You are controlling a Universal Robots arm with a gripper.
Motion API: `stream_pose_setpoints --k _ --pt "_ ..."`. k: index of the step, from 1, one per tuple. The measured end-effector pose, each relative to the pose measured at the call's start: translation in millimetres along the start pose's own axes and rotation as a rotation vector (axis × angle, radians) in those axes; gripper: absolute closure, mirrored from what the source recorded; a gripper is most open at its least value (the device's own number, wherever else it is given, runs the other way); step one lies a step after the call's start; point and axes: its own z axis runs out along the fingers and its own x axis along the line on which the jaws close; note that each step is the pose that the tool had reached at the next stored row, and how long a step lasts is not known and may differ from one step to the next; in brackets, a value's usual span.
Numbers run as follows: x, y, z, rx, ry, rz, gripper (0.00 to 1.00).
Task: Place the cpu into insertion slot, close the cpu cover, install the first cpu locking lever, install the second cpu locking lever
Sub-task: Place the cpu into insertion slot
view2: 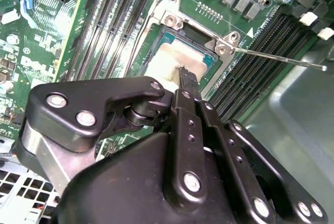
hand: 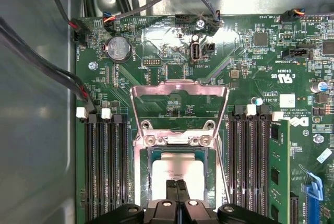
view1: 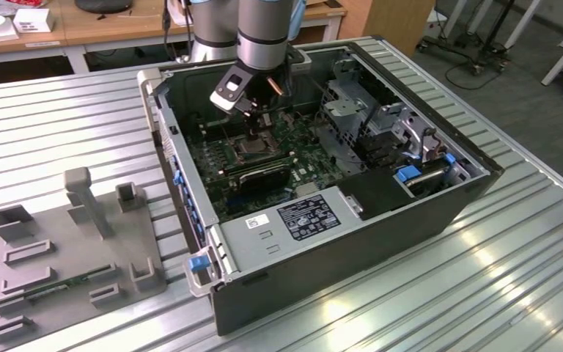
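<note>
Find the open computer case (view1: 360,242) lying on the ribbed metal table (view1: 477,293), with a grey fixture tray (view1: 67,257) well apart at the exterior view's left; follow the arm down from the far side to the gripper (view1: 252,130), hanging over the motherboard (view1: 301,158) just above the insertion slot (view1: 245,152); see in the first wrist view the cpu (hand: 177,169) lying flat and face up inside the slot's silvery rim; square, so no long axis, its edges parallel to the rim and to the long black memory slots (hand: 104,166) flanking the socket on both sides; note the fingers (hand: 171,190) drawn narrow, pressed together with nothing between them, tips over the half of the cpu away from the cover's hinge; cannot tell whether touching the chip or just above it; note the cpu cover (hand: 180,89) standing open, raised on its hinge at the slot's edge nearest the coin cell (hand: 118,49), bare board visible through its cut-out middle; see in the second wrist view a thin lever rod (view2: 276,58) reaching out from a corner of the slot, slanting across the neighbouring memory slots.
</note>
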Motion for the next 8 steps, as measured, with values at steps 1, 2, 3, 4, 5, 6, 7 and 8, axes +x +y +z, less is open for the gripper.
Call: stream_pose_setpoints --k 1,2,3,4,5,6,7,8 --pt "0.0 0.0 -1.2 0.0001 -0.0002 0.000 0.89" --pt "0.1 0.0 -2.4 0.0001 -0.0002 0.000 0.89" --pt "0.2 0.0 -3.7 0.0001 -0.0002 0.000 0.89" --pt "0.2 0.0 -5.0 0.0000 -0.0002 0.000 0.89" --pt "0.2 0.0 -5.7 0.0000 -0.0003 0.000 0.89" --pt "0.3 -0.1 -5.7 -0.0003 0.0000 0.000 0.89" --pt "0.3 -0.6 -5.7 -0.0021 0.0001 0.000 0.89" --pt "0.2 -1.5 -5.8 -0.0052 -0.0001 0.000 0.89"
